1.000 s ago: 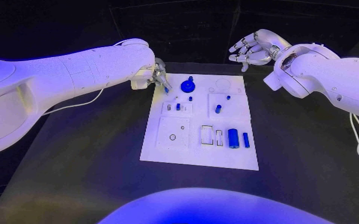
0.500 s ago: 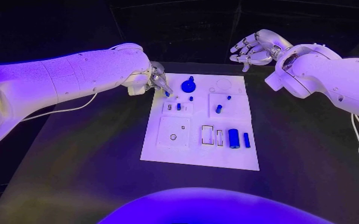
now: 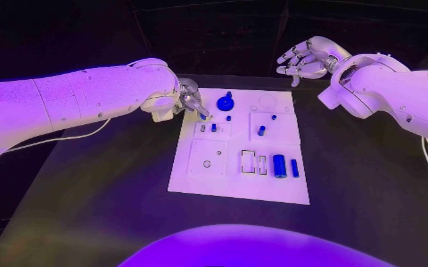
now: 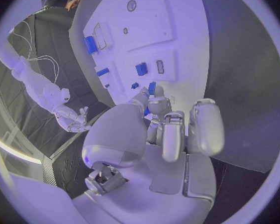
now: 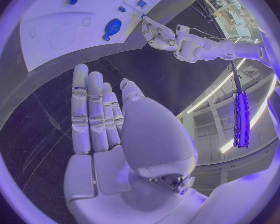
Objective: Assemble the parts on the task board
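- Head view: moved since the earlier frame, the left hand (image 3: 189,99) now reaches farther over the far left corner of the task board (image 3: 239,190), fingers drawn together, tips pointing down near a small blue peg (image 3: 228,118); whether it pinches anything I cannot tell. Right hand (image 3: 303,61) hovers beyond the board, unchanged, fingers loosely apart, holding nothing.
- Left wrist view: fingertips (image 4: 157,104) hang just above small blue parts (image 4: 141,68).
- Right wrist view: a round blue knob (image 5: 112,27) sits on the board. Parts look light, stiff, slippery; pinch them by the sides.
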